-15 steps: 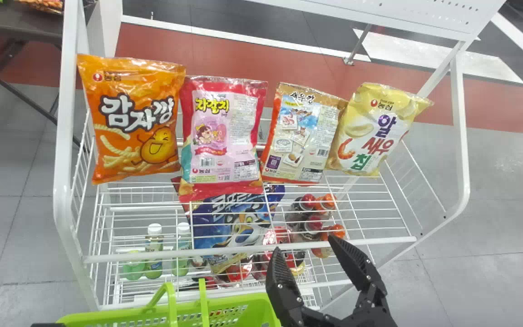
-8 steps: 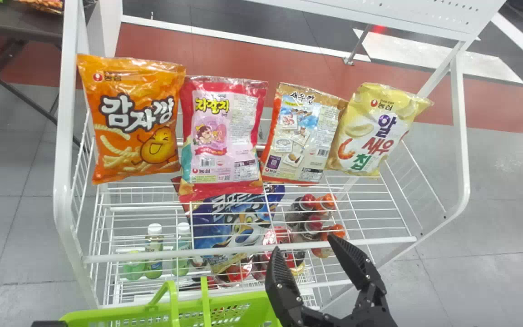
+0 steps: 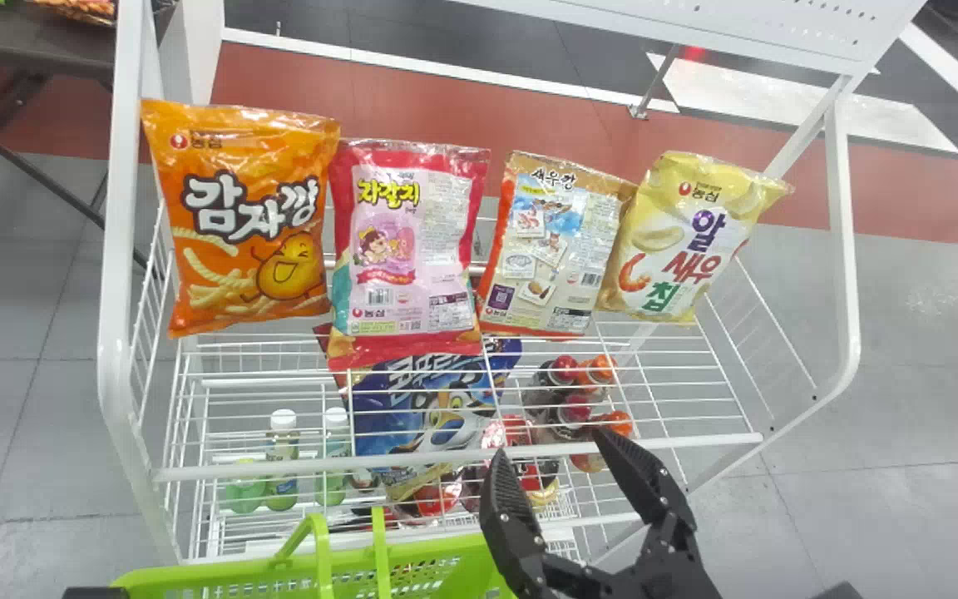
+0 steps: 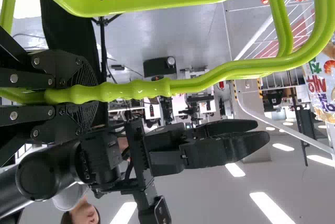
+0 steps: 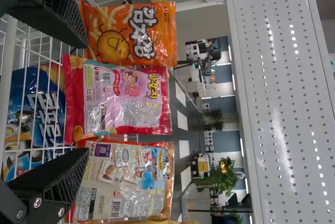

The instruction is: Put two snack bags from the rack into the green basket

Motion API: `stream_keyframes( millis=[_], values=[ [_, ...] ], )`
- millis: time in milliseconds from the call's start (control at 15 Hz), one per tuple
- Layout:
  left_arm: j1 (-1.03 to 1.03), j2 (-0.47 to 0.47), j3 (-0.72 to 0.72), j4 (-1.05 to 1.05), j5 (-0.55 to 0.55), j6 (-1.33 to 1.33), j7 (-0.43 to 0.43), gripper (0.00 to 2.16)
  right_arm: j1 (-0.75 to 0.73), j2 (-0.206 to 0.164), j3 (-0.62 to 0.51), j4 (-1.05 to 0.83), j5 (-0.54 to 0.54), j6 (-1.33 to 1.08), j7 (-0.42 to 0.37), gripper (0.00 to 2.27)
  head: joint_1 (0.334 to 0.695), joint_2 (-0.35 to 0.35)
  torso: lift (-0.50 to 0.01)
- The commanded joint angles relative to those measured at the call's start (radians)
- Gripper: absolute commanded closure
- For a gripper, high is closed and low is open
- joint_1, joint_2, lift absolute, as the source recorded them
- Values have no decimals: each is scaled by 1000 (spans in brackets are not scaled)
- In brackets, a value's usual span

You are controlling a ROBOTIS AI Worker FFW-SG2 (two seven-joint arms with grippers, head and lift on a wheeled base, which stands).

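Shifting right gripper slightly leftward, fingers spread, short of snack bags on rack; holding green basket, left gripper clamped on handle. Probably aligning for first pick.

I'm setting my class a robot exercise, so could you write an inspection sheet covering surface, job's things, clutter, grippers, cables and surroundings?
Surface: upper wire shelf of the white rack.
Job's things: on it, orange bag, pink bag, tan bag, yellow bag; in front, green basket.
Clutter: blue bag and bottles below that shelf.
Grippers: left gripper shut on the basket handle; right gripper open, holding nothing.
Cables: apparently a dark one at the right arm's wrist.
Surroundings: dark table left of the rack, grey floor.
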State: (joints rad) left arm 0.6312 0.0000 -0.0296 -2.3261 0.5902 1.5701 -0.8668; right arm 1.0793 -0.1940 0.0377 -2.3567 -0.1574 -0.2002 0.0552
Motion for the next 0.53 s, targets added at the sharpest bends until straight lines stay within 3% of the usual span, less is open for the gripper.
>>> stream_keyframes(
  millis=[0,467],
  values=[
    [7,-3,0,-4,-1,1,-3,1355,-85,7,7,37,4,58,-1,113,695,-350,-5],
    [12,-3,10,-7,-12,1,-5,1355,-447,31,57,146,45,460,0,113,695,-350,-5]
  ],
)
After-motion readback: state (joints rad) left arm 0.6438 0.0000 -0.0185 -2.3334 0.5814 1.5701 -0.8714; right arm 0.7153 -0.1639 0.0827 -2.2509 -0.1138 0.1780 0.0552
